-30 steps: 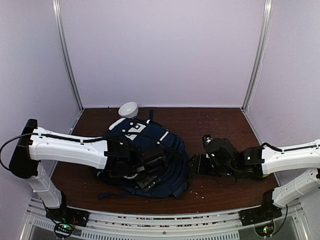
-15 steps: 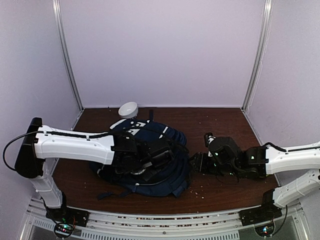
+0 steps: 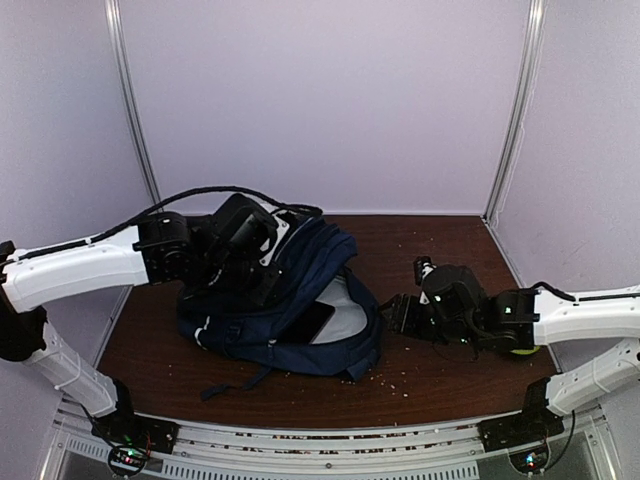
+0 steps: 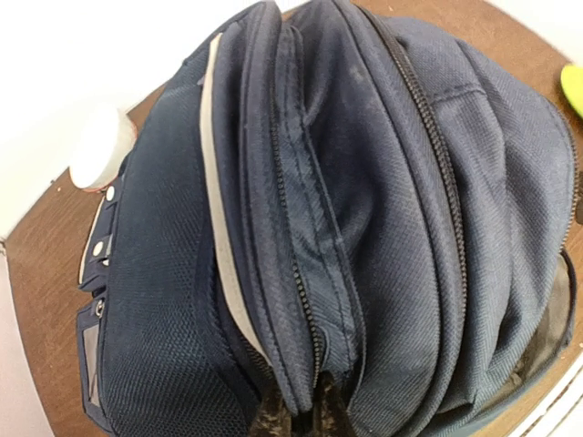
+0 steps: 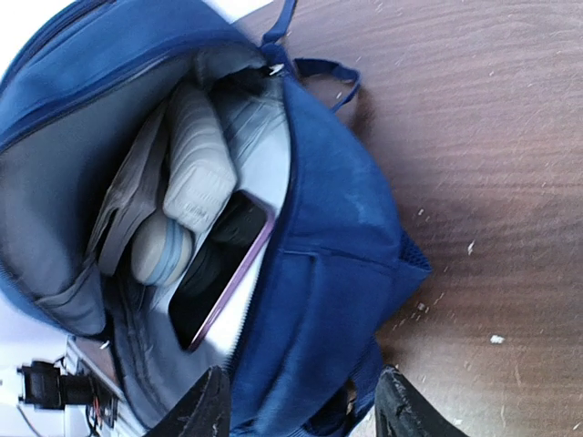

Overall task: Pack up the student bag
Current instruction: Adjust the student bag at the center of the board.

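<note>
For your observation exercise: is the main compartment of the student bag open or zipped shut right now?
Open. The student bag gapes toward the right gripper, showing grey lining and a dark phone inside; the left gripper is pinching its fabric.

Dark brown wooden counter (image 3: 440, 245), littered with pale crumbs toward the lower right of the overhead view. Small white round container (image 4: 102, 148) at upper left of the left wrist view. Yellow-green object (image 4: 573, 88) cut off at that view's right edge.
</note>
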You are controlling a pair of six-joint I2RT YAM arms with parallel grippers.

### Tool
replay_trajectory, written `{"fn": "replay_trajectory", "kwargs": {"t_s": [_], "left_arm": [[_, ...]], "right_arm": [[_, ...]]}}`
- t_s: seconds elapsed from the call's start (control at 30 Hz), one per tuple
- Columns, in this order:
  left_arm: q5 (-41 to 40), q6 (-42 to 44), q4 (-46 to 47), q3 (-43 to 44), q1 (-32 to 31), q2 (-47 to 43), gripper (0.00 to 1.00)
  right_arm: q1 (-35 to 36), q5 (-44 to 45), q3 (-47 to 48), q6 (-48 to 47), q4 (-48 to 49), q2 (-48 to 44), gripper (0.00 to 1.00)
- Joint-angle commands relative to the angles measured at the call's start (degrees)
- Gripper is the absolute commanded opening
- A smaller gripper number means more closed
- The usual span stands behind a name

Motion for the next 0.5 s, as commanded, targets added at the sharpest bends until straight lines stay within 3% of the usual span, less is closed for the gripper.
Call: {"fn": "replay_trajectory", "kwargs": {"t_s": [0.0,0.23,0.47], "left_arm": [[0.4,-0.4,8.5,-3.5,2.4,-4.4,0.0],[4.1,-1.9,12.5,-8.4,2.5,-7.6,0.0],[5.3,-2.2,16.0,-11.3,2.5,-9.0,0.0]], "right_arm": [[-2.7,-0.3,4.1,-1.5,2.2,4.2,0.54],[-3.2,0.2,19.6,-8.9,-7.0,16.2,0.53],[-3.0,-2.2,24.7,-11.3,-15.5,22.9,0.53]]}}
